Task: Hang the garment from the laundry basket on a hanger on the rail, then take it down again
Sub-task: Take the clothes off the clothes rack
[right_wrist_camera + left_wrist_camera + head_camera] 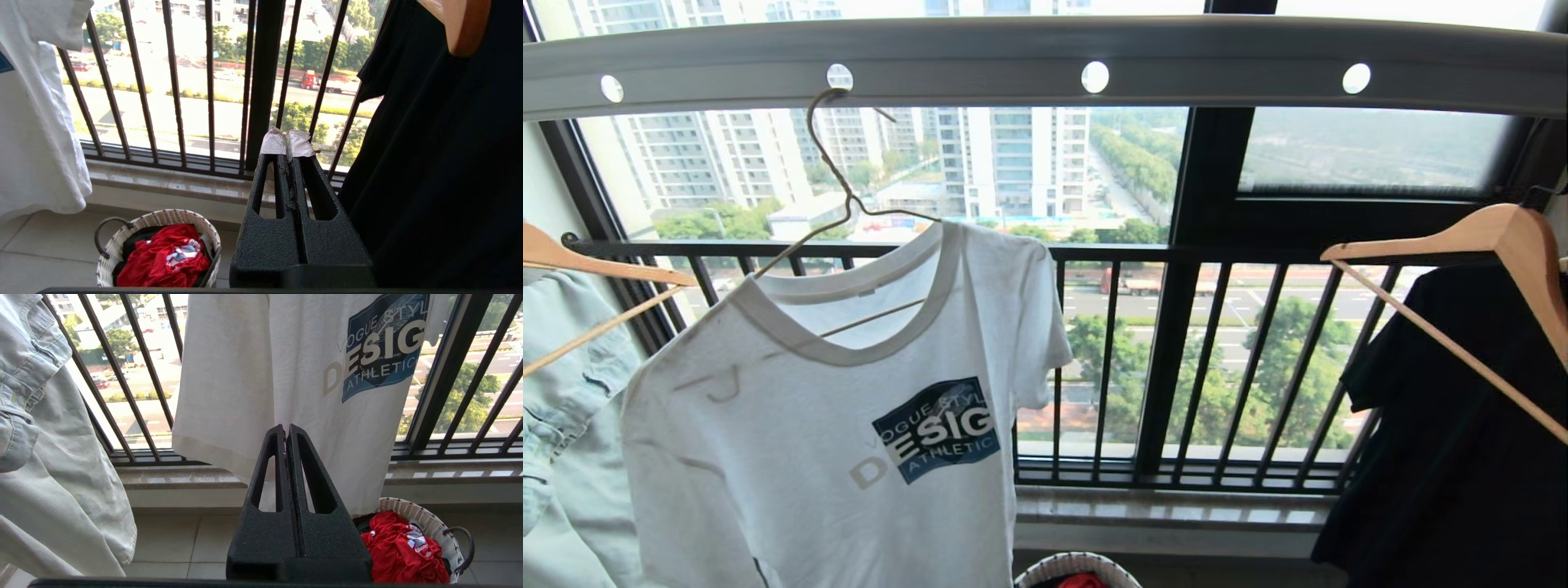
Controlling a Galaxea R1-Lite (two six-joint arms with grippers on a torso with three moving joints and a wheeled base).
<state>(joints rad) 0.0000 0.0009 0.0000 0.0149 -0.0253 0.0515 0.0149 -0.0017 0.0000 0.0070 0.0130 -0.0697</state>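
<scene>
T-shirt point(833, 425) hangs on hanger point(841, 192); open bars beside its sleeve.

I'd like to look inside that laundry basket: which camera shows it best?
The right wrist view: the whole white woven basket and red garment show. The left wrist view cuts part off; the head view catches only its rim.

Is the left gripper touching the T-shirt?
Cannot tell. In the left wrist view the shut left gripper overlaps the T-shirt, with no gap or contact plain.
</scene>
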